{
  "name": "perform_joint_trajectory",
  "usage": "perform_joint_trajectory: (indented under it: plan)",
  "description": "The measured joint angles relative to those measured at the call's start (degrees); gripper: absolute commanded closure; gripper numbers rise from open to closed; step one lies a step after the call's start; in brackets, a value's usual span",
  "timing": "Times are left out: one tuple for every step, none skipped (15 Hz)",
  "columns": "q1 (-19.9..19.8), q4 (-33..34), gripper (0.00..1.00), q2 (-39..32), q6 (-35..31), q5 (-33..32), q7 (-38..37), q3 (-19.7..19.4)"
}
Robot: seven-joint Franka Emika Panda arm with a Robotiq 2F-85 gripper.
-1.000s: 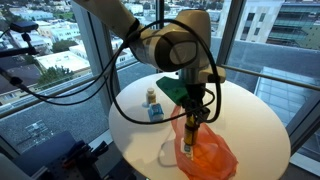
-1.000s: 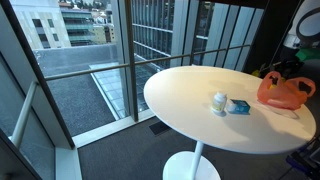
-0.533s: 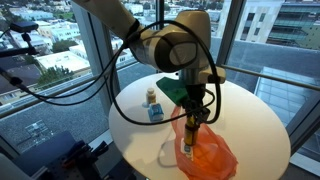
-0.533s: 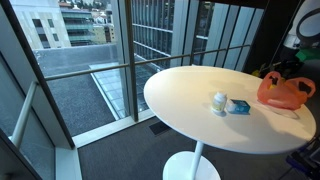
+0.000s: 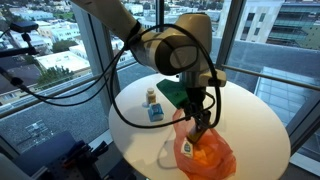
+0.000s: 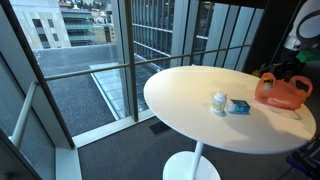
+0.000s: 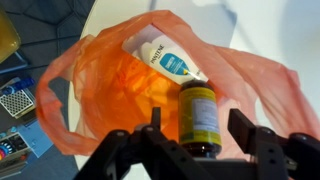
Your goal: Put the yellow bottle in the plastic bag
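Yellow bottle (image 7: 200, 105), only one of it, lies inside the orange plastic bag (image 7: 110, 90) with its dark cap toward the camera. The wrist view shows this best, because it looks straight down into the open mouth of the bag. The gripper (image 7: 198, 128) hangs just above the bottle with its two fingers (image 7: 246, 130) spread apart, one on each side, and a small gap shows between each finger and the bottle, so nothing is clamped. Beside the yellow bottle in the bag lies one white bottle (image 7: 165, 58) with a blue label; the writing on it reads PANTENE. In one exterior view the bag (image 5: 208, 157) (image 6: 281, 92) is seen only from outside, sitting near the edge of the round white table (image 5: 250, 120) (image 6: 180, 90). In an exterior view the gripper (image 5: 200, 128) reaches down into the top of the bag. Further on the table, well apart from the bag, stand one small bottle (image 5: 152, 96) (image 6: 219, 101) and one blue box (image 5: 157, 113) (image 6: 238, 107), touching or almost touching. One green flat thing (image 5: 172, 90) shows behind the arm in an exterior view. Beyond the table are tall windows (image 6: 160, 30) and city buildings (image 5: 265, 20) outside.
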State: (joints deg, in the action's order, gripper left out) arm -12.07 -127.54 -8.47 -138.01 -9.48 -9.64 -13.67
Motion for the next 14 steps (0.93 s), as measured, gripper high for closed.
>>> perform_joint_trajectory:
  plan:
    - [0.0,0.0,0.00,-0.2,0.0,0.0,0.1,0.0]
    - [-0.1,0.0,0.00,-0.2,0.0,0.0,0.2,0.0]
    - [-0.1,-0.1,0.00,-0.2,0.0,0.0,0.3,0.0]
    - [-0.1,-0.1,0.00,-0.2,0.0,0.0,0.4,0.0]
    - [-0.1,-0.1,0.00,-0.2,0.0,0.0,0.5,-0.1]
    - [-0.1,-0.1,0.00,-0.1,0.0,0.0,0.6,-0.1]
    - [-0.1,-0.1,0.00,0.1,0.0,0.0,0.7,-0.1]
    - [-0.1,-0.1,0.00,0.3,0.0,0.0,0.8,-0.1]
    - [-0.1,-0.1,0.00,0.7,0.0,0.0,0.9,-0.1]
    - [-0.1,-0.1,0.00,1.3,0.0,0.0,0.9,-0.1]
    - [-0.1,-0.2,0.00,1.9,0.1,0.0,0.9,-0.1]
    - [-0.1,-0.2,0.00,2.5,0.1,0.0,0.9,-0.1]
    - [-0.1,-0.2,0.00,3.2,0.3,0.0,0.9,-0.2]
    - [-0.1,-0.2,0.00,3.8,0.4,-0.1,0.9,-0.4]
